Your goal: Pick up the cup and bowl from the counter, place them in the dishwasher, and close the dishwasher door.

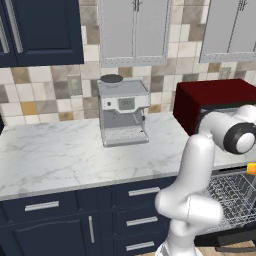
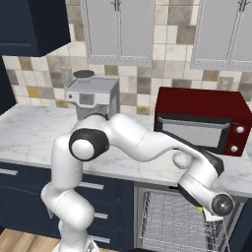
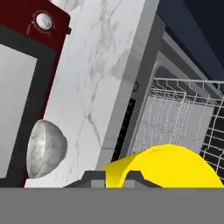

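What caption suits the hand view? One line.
Claw shut on yellow cup above dishwasher rack; bowl on counter.

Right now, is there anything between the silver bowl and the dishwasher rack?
Just bare white counter and the dishwasher's grey front edge lie between the bowl and the rack, seen in the hand view.

You have one counter [image 1: 60, 155], one coffee machine [image 1: 123, 112] and one microwave [image 2: 204, 120] on it. You have one bowl [image 3: 45, 148] on the counter and one yellow cup [image 3: 175, 168]. You have one dishwasher [image 3: 131, 109] with one wire rack [image 2: 172, 221]. You can count three silver drawer handles [image 1: 143, 191] stacked beside it.
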You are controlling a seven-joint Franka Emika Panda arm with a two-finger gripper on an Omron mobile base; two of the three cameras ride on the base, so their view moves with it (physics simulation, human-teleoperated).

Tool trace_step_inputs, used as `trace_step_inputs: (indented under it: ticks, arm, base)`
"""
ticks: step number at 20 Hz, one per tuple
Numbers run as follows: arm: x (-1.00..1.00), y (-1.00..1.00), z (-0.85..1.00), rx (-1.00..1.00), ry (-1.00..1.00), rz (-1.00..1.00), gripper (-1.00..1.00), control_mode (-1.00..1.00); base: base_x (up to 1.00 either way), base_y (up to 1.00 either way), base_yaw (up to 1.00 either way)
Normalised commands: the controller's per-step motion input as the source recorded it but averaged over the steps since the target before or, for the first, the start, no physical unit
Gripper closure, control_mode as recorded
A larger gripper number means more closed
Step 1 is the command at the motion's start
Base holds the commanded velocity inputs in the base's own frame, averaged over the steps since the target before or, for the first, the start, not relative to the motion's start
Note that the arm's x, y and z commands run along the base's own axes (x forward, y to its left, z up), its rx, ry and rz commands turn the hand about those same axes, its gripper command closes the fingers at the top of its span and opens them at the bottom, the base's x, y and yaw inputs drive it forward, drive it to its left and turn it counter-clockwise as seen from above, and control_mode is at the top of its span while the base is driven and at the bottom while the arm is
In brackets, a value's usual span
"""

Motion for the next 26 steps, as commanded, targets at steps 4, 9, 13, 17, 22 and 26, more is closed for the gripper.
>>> trace_step_inputs:
  ticks: [4, 9, 13, 17, 22, 26]
  arm:
    - [-0.01, 0.0, -0.59, 0.04, 0.0, 0.0, 1.0, -1.0]
    - [-0.07, 0.0, -0.51, 0.0, -0.01, 0.0, 1.0, -1.0]
    - [-0.14, 0.0, -0.44, 0.0, -0.04, -0.03, 1.0, -1.0]
    - [-0.11, 0.0, -0.38, 0.01, -0.08, -0.06, 1.0, -1.0]
    - [-0.01, 0.0, -0.53, 0.02, -0.02, -0.04, 1.0, -1.0]
    - [0.0, 0.0, -0.47, 0.03, 0.0, 0.0, 1.0, -1.0]
  base:
    - [0.0, 0.0, 0.0]
    - [0.0, 0.0, 0.0]
    - [0.0, 0.0, 0.0]
    - [0.0, 0.0, 0.0]
    - [0.0, 0.0, 0.0]
    - [0.0, 0.0, 0.0]
